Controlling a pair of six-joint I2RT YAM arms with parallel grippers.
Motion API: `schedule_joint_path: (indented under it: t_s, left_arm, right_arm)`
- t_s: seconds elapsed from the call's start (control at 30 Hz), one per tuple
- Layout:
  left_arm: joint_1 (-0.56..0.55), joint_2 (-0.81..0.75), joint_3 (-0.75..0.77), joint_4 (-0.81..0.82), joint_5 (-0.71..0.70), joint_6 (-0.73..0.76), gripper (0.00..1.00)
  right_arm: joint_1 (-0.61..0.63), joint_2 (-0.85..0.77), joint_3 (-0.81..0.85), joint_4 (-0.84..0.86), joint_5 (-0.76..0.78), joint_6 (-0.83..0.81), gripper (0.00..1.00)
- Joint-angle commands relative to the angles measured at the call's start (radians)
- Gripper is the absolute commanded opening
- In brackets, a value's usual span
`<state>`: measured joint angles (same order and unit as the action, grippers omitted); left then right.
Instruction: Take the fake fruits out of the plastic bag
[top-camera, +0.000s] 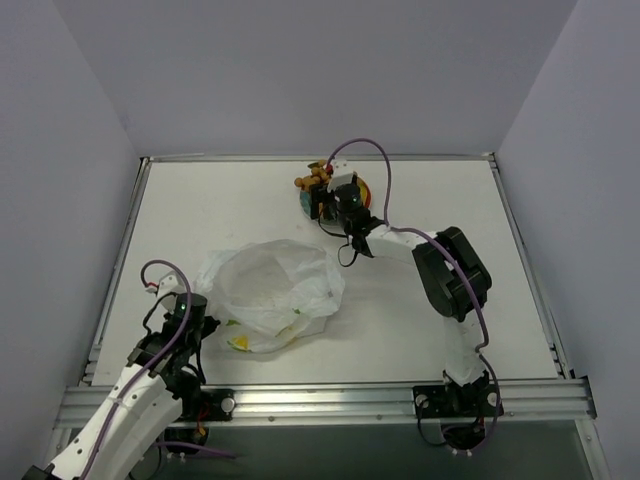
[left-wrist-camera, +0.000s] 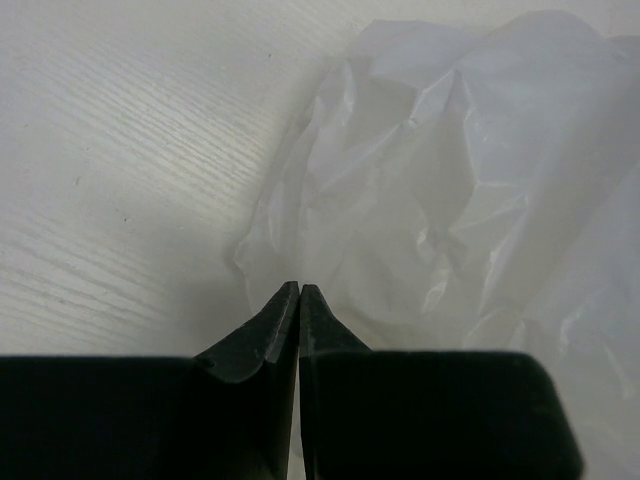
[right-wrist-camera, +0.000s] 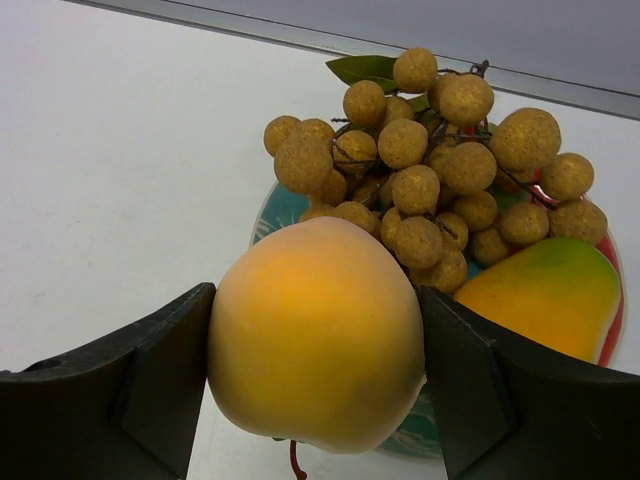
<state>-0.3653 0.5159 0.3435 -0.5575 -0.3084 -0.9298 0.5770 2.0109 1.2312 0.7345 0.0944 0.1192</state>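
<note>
My right gripper is shut on a round orange fruit, holding it just above the near edge of the red plate with teal pattern. On the plate lie a bunch of small tan-brown balls and a yellow-orange mango-like fruit. In the top view the right gripper is at the plate at the table's back middle. The crinkled translucent plastic bag lies at the front left. My left gripper is shut on the bag's edge.
The white table has raised metal rails along its back and sides and grey walls around it. The right arm's elbow stands over the table's right half.
</note>
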Motion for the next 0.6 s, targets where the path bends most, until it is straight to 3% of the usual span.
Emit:
schedule_joint_path:
  t_s: [0.0, 0.2, 0.3, 0.33, 0.4, 0.43, 0.57]
  left_arm:
    - [0.005, 0.001, -0.011, 0.079, 0.015, 0.020, 0.02]
    - [0.006, 0.071, 0.002, 0.128, 0.038, 0.052, 0.02]
    - [0.005, 0.088, 0.008, 0.142, 0.040, 0.060, 0.02]
    - [0.005, 0.087, 0.006, 0.146, 0.040, 0.063, 0.02]
    - [0.006, 0.087, 0.005, 0.156, 0.043, 0.068, 0.02]
    - [0.005, 0.087, 0.003, 0.157, 0.045, 0.068, 0.02]
    - [0.006, 0.088, -0.001, 0.162, 0.052, 0.074, 0.02]
  right_arm:
    - [-0.009, 0.043, 0.077, 0.060, -0.024, -0.072, 0.20]
    - [-0.009, 0.080, 0.073, 0.105, 0.027, -0.079, 0.24]
    - [-0.009, 0.086, 0.063, 0.120, 0.028, -0.070, 0.35]
    - [-0.009, 0.089, 0.062, 0.118, 0.028, -0.067, 0.45]
    - [-0.009, 0.089, 0.059, 0.114, 0.031, -0.056, 0.52]
    - [-0.009, 0.086, 0.047, 0.120, 0.031, -0.053, 0.64]
    - [-0.006, 0.063, 0.056, 0.103, 0.039, -0.052, 0.76]
